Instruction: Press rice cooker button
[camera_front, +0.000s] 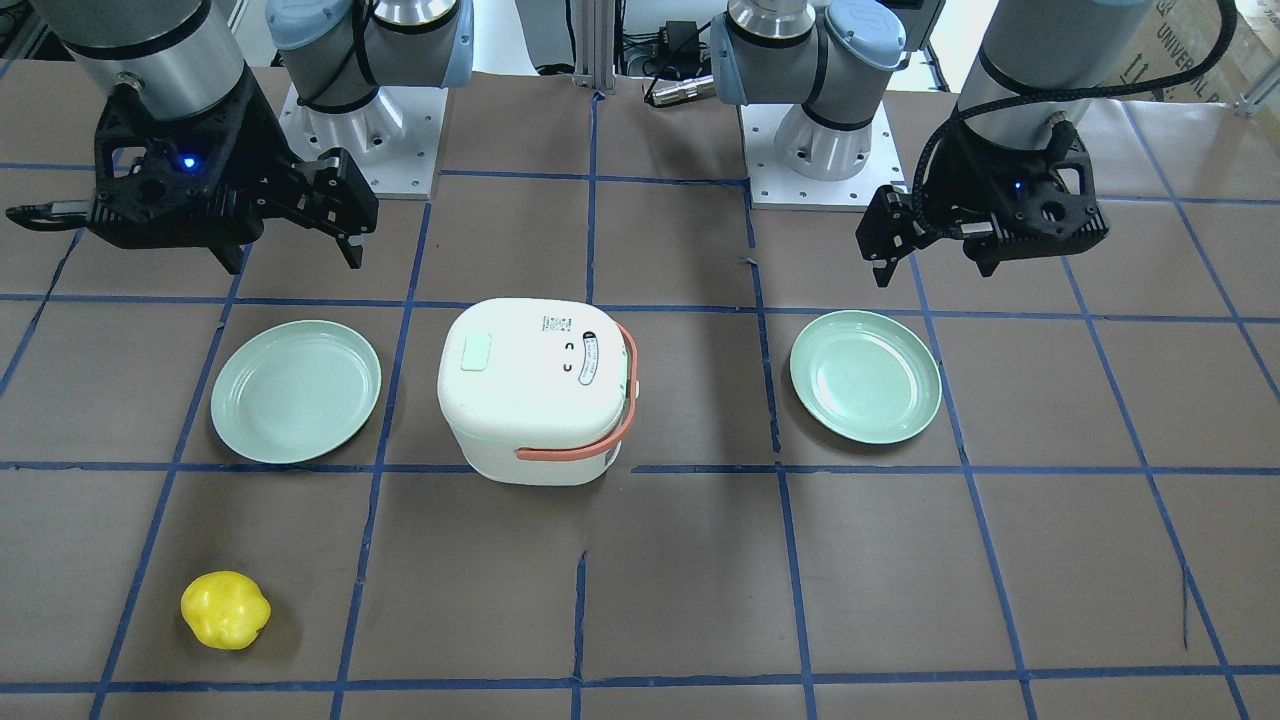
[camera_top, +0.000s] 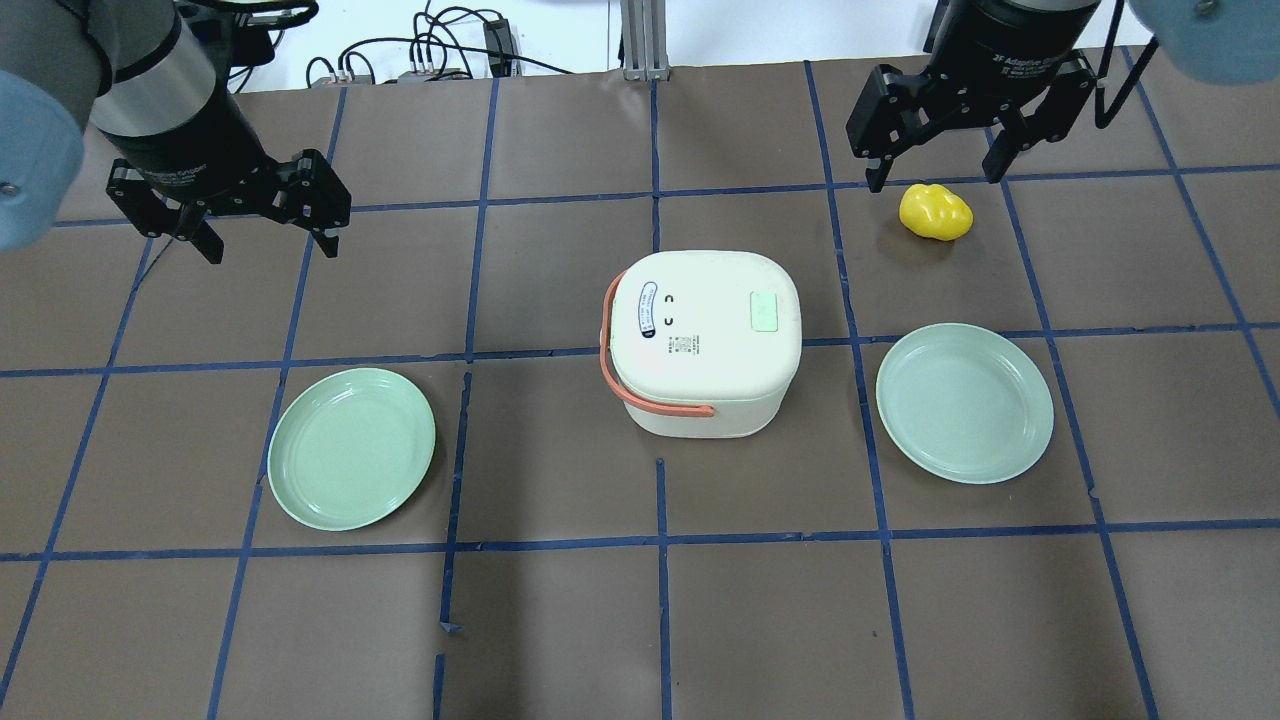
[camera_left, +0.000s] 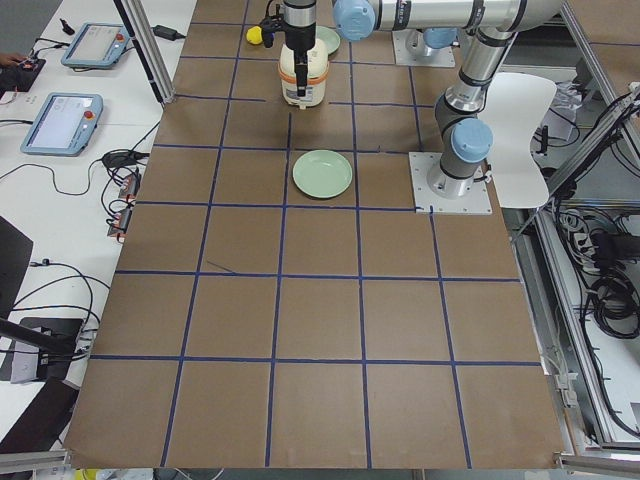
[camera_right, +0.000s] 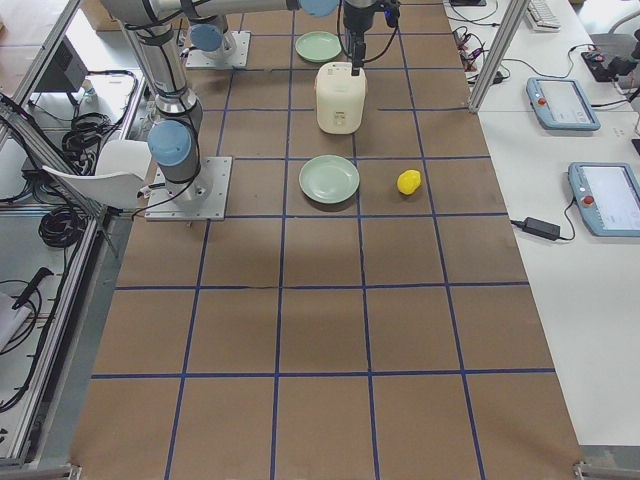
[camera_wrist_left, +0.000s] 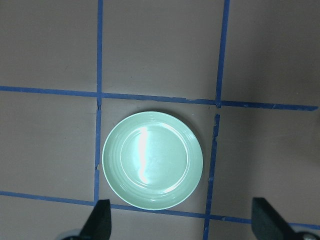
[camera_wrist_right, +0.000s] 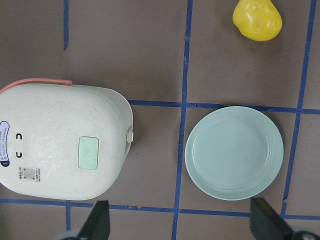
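The white rice cooker (camera_top: 690, 385) with a salmon handle stands mid-table, lid shut. Its pale green button (camera_top: 765, 312) sits on the lid, on the side toward my right arm. The button also shows in the front view (camera_front: 476, 353) and the right wrist view (camera_wrist_right: 88, 152). My right gripper (camera_top: 932, 180) is open and empty, high above the table, to the right of the cooker. In the right wrist view (camera_wrist_right: 181, 225) the cooker (camera_wrist_right: 45, 125) lies at the left. My left gripper (camera_top: 272, 250) is open and empty, high over the table's left part, far from the cooker.
A green plate (camera_top: 965, 402) lies right of the cooker and another (camera_top: 352, 448) lies left of it, the latter under the left wrist camera (camera_wrist_left: 152, 160). A yellow pepper-like object (camera_top: 935, 212) lies on the far right of the table, beyond the right gripper.
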